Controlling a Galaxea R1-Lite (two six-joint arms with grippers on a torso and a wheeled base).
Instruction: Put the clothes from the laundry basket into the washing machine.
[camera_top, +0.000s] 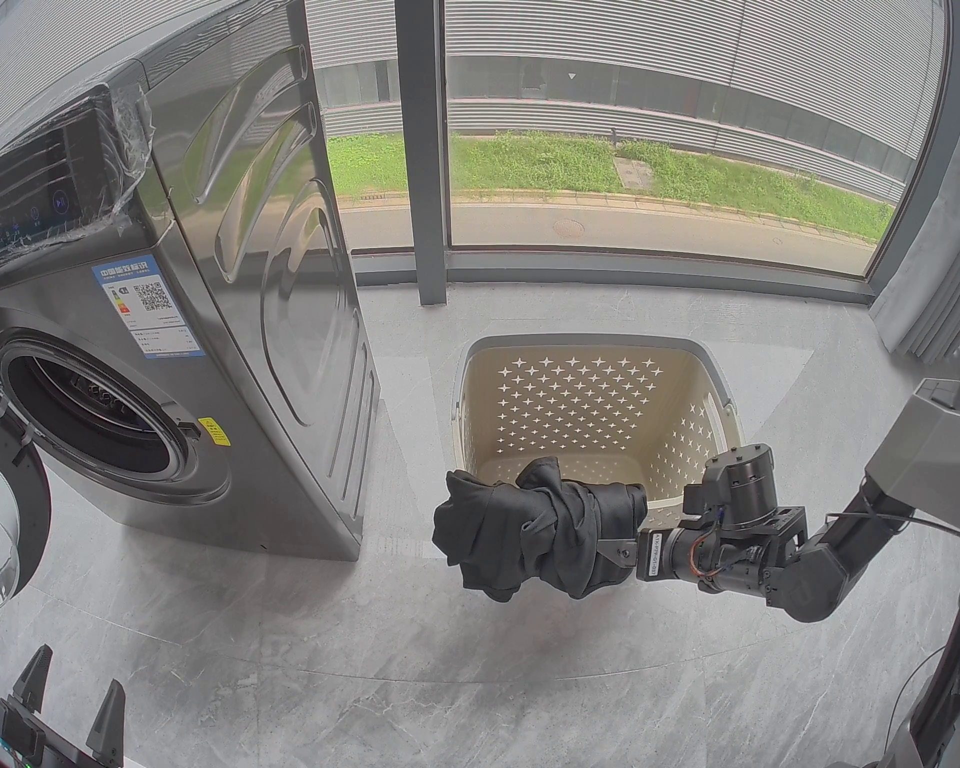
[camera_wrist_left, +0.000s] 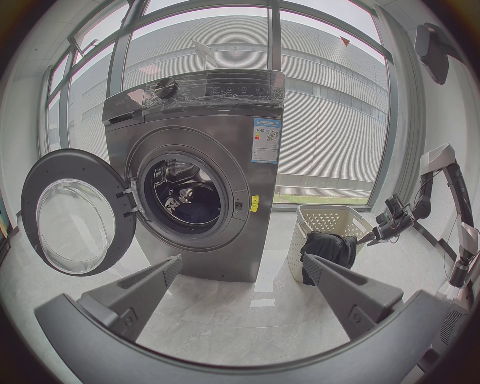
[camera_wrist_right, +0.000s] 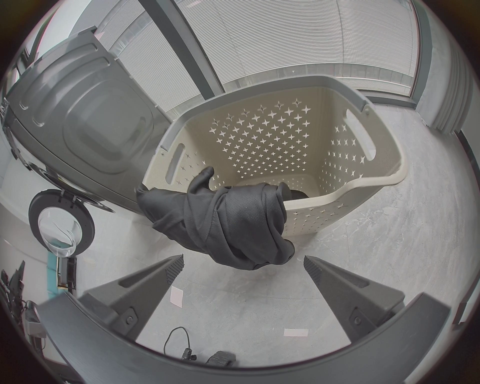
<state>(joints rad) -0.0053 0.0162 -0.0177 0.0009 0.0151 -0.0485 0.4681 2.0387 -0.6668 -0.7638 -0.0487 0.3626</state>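
A bundled black garment hangs over the near rim of the cream laundry basket, mostly outside it. My right gripper is level with the bundle on its right. It is open, and its fingertips stop just short of the cloth. The grey washing machine stands on the left with its drum opening exposed and its round door swung wide. Low at the near left, my left gripper is open and holds nothing, facing the machine.
Grey tiled floor lies open between the machine and the basket. A window wall with a dark post runs behind the basket. A curtain hangs at the far right. A cable lies on the floor near my right arm.
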